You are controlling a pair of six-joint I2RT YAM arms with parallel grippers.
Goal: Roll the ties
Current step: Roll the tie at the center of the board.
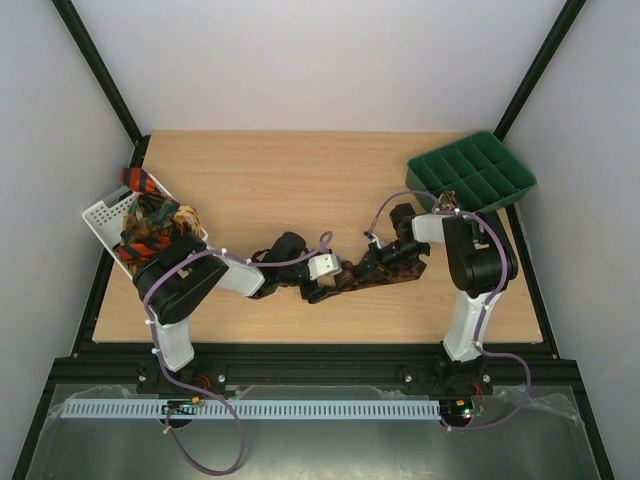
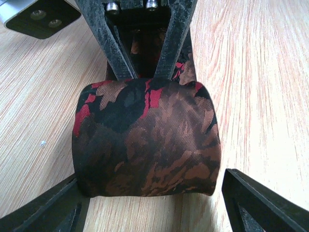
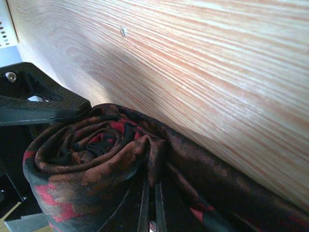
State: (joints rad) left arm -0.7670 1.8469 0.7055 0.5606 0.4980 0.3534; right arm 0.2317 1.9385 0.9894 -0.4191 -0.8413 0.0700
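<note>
I see the dark brown tie [image 2: 145, 140] partly rolled on the surface [image 1: 300, 180], between my arms.
My right claw [image 3: 150, 198] pinches the roll's fabric; my left claw [image 2: 152, 176] stands open, fingers flanking the roll.

Dark brown tie [image 2: 145, 145] with red specks, green tray [image 1: 432, 181], white basket [image 1: 103, 214]

The top external camera is looking down from high behind the near edge, taking in the whole wooden table [image 1: 300, 170]. The left wrist camera is facing the rolled dark brown tie [image 2: 145, 140] side-on, very near. The right wrist camera is peering low along the wood at the same roll's spiral end.
</note>
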